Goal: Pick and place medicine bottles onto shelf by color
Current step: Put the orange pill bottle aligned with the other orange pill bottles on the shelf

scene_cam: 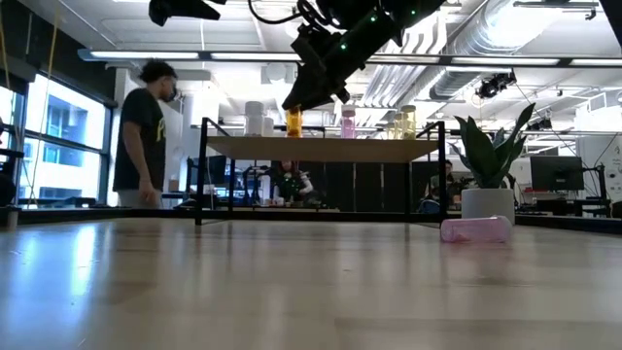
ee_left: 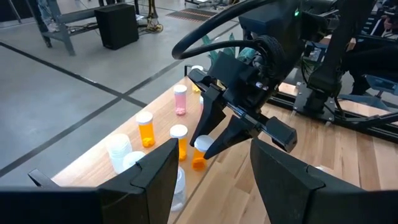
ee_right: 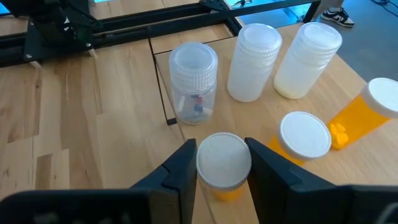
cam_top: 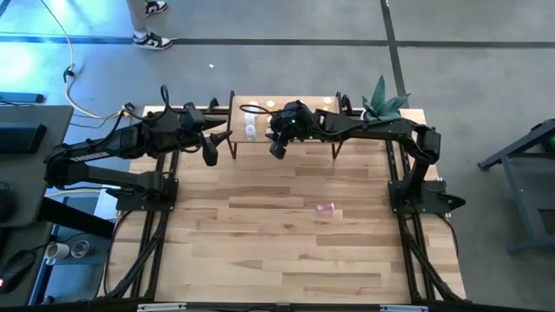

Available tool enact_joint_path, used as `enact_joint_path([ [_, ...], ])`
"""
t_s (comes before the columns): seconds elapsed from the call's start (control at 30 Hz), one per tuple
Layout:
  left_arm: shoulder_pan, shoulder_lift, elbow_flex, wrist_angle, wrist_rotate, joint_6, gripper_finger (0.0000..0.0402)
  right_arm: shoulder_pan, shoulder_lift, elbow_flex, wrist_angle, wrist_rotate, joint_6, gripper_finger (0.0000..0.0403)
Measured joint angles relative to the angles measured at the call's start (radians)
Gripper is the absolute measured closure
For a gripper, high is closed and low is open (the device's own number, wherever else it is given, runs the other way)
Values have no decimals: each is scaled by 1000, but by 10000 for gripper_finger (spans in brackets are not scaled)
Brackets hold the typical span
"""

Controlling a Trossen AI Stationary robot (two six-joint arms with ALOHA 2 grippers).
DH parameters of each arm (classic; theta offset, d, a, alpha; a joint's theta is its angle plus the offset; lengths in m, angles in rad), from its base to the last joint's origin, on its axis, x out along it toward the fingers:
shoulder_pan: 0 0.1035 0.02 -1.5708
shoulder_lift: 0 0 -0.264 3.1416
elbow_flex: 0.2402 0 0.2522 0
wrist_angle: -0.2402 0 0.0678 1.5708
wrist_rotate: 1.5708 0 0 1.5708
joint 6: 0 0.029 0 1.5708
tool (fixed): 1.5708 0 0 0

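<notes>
Orange bottle (ee_right: 224,163) clamped upright in right gripper (ee_right: 222,167), above shelf (cam_top: 321,102) beside orange group; left gripper (cam_top: 211,154) apart, at 9 o'clock.

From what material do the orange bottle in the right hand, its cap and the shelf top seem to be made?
Orange bottle: probably translucent plastic, since light glows through the amber wall of its neighbours.
Its cap: looks like opaque white plastic, matte, with a ribbed edge.
Shelf top: pale wood or wood-look board with visible grain, a satin finish; solid or veneer cannot be told.
The right hand grips the bottle at the cap.
</notes>
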Motion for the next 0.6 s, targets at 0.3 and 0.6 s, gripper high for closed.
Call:
enact_joint_path([
  [0.3,0,0,0,0,0,0,211,0,0,0,-3,0,-2,278],
  [0.6,0,0,0,0,0,0,211,0,0,0,-2,32,-22,249],
])
